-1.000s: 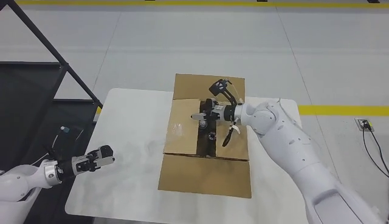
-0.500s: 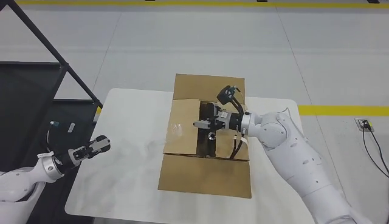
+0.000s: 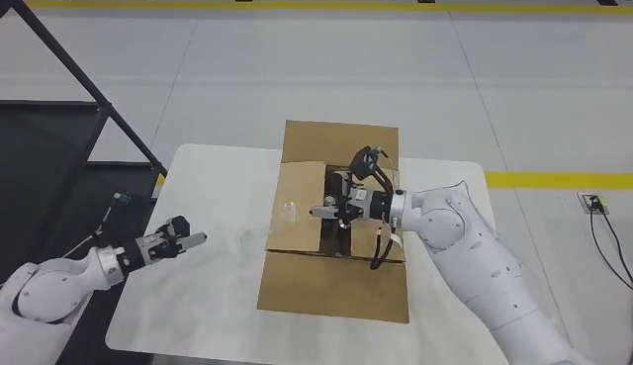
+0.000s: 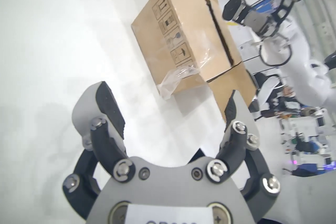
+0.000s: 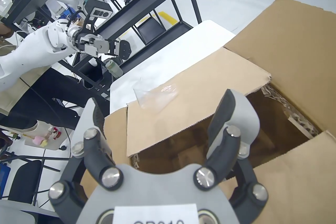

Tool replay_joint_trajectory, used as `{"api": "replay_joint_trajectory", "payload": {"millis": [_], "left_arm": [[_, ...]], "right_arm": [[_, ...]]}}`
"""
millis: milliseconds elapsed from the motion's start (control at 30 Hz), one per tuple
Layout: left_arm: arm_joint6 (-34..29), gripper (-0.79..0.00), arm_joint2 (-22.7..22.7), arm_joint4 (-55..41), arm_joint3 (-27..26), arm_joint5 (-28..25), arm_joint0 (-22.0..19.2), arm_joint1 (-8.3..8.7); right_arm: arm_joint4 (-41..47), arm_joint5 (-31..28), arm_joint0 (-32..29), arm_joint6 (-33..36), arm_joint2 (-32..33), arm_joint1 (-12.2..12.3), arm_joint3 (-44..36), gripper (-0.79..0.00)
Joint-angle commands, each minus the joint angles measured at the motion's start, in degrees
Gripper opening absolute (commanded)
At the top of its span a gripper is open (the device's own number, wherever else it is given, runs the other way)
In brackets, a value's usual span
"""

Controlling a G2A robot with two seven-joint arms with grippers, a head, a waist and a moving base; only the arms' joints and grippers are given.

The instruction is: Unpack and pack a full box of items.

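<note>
We hold the right gripper [image 3: 318, 211] open and empty over the opened box [image 3: 331, 286], the left gripper [image 3: 193, 236] likewise above the tabletop [image 3: 223, 202]; unpacking seems scarcely begun

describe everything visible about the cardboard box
The cardboard box is brown corrugated board, upright on the white table. Two flaps spread outward; two lie across the top, leaving a dark gap. Handling symbols mark one side. A clear plastic scrap lies on one flap; the open right gripper hangs over the gap.
</note>
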Motion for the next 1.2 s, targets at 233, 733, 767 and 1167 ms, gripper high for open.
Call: {"api": "replay_joint_trajectory", "payload": {"millis": [233, 733, 767, 1167], "left_arm": [[16.3, 0.0, 5.3, 24.2, -3.1, -0.3, 0.2, -1.99], [31.3, 0.0, 13.6, 48.0, -4.8, 9.3, -0.9, -5.45], [32.1, 0.0, 14.0, 49.0, -4.6, 10.2, -1.2, -5.72], [35.9, 0.0, 13.5, 49.7, 0.4, 16.6, -3.5, -7.62]], "right_arm": [[0.6, 0.3, -0.4, 0.6, -0.3, 0.1, 0.0, 0.0], [1.4, -0.5, 0.7, 0.5, -1.3, -0.1, 1.8, 0.0], [1.4, -0.7, 0.8, 0.5, -1.3, -0.1, 2.0, 0.0], [2.6, -2.6, 1.4, 0.3, -1.0, 0.1, 4.6, 0.0]]}}
